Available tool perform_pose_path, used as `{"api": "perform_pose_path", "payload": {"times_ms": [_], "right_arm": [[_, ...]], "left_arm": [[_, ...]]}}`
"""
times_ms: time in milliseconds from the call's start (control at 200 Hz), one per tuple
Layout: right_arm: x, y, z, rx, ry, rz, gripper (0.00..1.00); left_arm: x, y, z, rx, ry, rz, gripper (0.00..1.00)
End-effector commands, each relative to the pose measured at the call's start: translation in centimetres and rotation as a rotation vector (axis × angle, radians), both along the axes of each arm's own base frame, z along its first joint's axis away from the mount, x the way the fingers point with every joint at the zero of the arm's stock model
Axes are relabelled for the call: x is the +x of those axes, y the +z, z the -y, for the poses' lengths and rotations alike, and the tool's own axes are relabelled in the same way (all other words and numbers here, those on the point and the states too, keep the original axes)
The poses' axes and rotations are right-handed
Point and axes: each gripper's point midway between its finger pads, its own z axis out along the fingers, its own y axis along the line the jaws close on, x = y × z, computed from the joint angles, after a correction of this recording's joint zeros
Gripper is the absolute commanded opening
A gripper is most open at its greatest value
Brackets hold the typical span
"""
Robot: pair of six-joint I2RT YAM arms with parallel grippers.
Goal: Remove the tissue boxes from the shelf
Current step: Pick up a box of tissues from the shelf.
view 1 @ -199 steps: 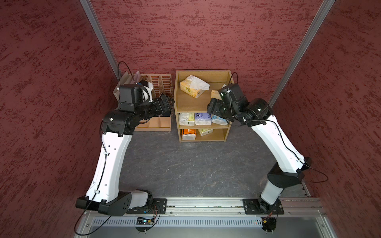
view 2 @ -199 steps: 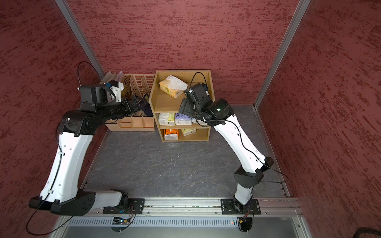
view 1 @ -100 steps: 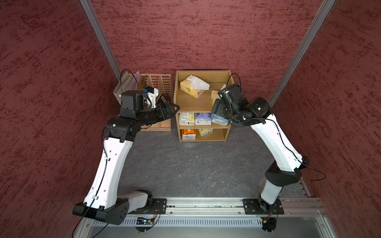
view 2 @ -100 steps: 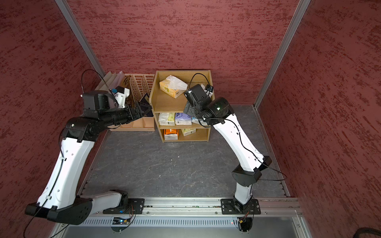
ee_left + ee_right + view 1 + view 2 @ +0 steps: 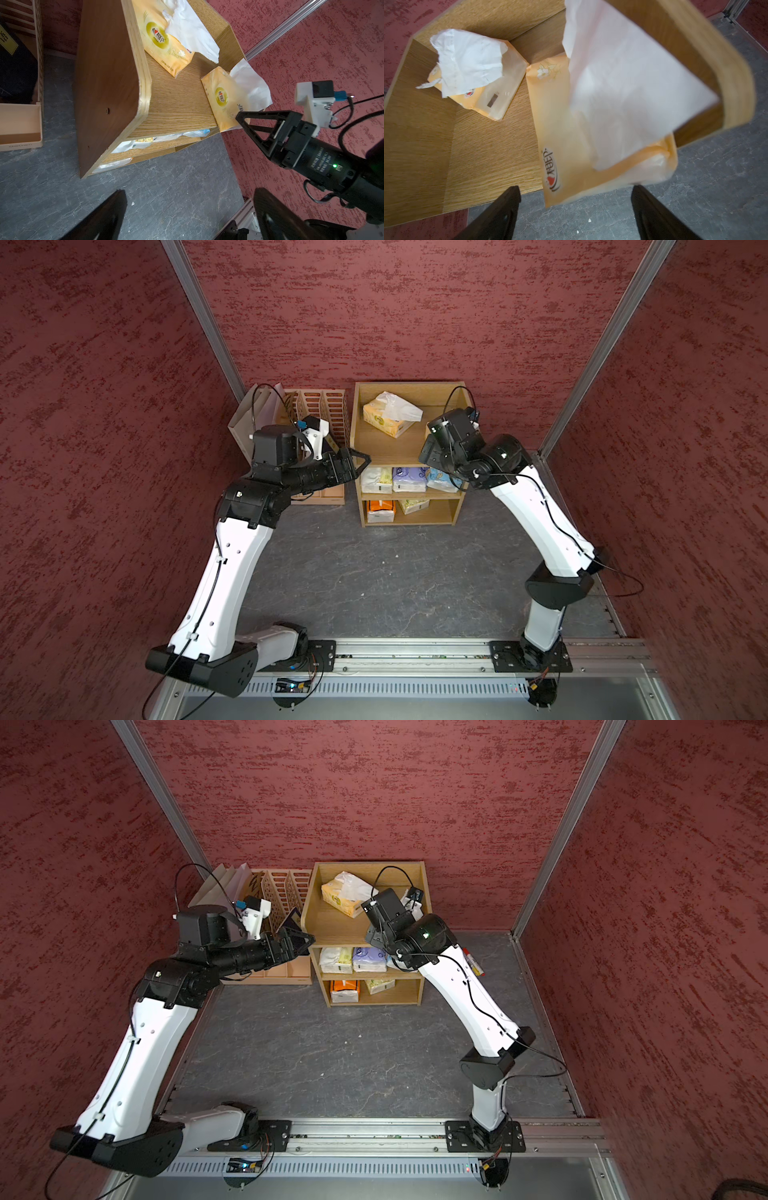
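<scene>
Wide grey floor (image 5: pixel 395 572) fronts shelf (image 5: pixel 407 448); right gripper (image 5: pixel 575 193) jaws released, at orange-yellow pack (image 5: pixel 571 135) overhanging top-tier front edge; left gripper (image 5: pixel 361 464) spread, empty, beside shelf side.

Seven tissue packs (image 5: pixel 390 418), one shelf (image 5: pixel 386 452), one slotted organizer (image 5: pixel 332 406)

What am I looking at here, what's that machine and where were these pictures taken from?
It's a two-armed robot with two-fingered grippers. Both top views look down from overhead; wrist views come from a camera on each arm. A wooden shelf stands on the grey floor beside a file organizer. An orange-yellow tissue pack and a second tissue pack lie on its top tier, five more packs below. The left gripper is open and empty. The right gripper is open around the second pack's end, not clamped.
</scene>
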Motion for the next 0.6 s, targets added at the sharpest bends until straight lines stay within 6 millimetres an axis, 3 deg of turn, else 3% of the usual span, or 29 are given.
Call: {"api": "perform_pose_path", "payload": {"times_ms": [0, 170, 386, 541, 596], "right_arm": [[1.0, 0.0, 0.5, -0.024, -0.039, 0.016, 0.86], [1.2, -0.4, 1.1, -0.078, -0.052, 0.018, 0.78], [1.3, -0.7, 1.9, -0.161, -0.044, 0.016, 0.48], [1.2, 0.1, 2.4, -0.192, -0.028, 0.038, 0.2], [1.1, 0.5, 2.3, -0.195, -0.014, 0.047, 0.16]], "left_arm": [[-0.1, 1.3, 0.3, -0.002, -0.016, 0.052, 1.0], [-0.1, 1.5, 0.2, 0.011, -0.013, 0.065, 1.0], [0.2, 1.3, 0.2, 0.019, -0.016, 0.068, 1.0], [0.6, 1.0, 0.4, 0.022, -0.02, 0.064, 1.0], [0.8, 1.0, 0.5, 0.019, -0.021, 0.063, 1.0]]}}
